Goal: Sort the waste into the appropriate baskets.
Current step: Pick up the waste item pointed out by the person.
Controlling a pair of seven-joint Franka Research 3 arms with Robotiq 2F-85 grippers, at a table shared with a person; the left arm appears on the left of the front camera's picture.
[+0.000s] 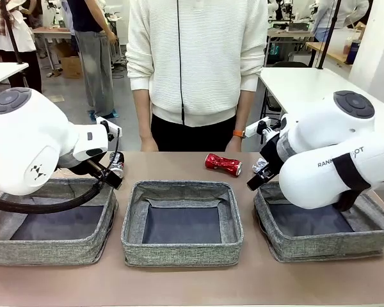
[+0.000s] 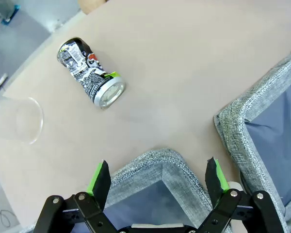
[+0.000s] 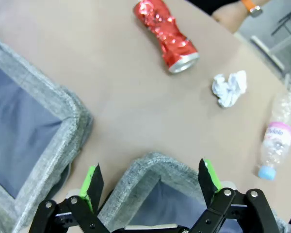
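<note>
Three grey woven baskets stand in a row: left (image 1: 51, 251), middle (image 1: 182, 251), right (image 1: 320, 251). Behind them on the table lie a crushed red can (image 1: 223, 164) (image 3: 166, 35), a crushed dark can (image 1: 117, 163) (image 2: 90, 73), a crumpled white paper ball (image 1: 260, 166) (image 3: 229, 88), a clear bottle (image 3: 276, 136) with a pinkish label, and a clear cup (image 2: 14, 119) on its side. My left gripper (image 1: 112, 178) (image 2: 157, 171) hangs open over the left basket's far corner (image 2: 155, 162). Over the right basket's far corner (image 3: 155, 165) my right gripper (image 1: 256, 180) (image 3: 151, 177) is open too, holding nothing.
A person in a white top stands at the far edge, both hands resting near the table, an orange watch (image 1: 239, 133) on one wrist. The middle basket's rim (image 2: 233, 116) (image 3: 68, 104) lies close beside each gripper. Bare tabletop separates the baskets from the litter.
</note>
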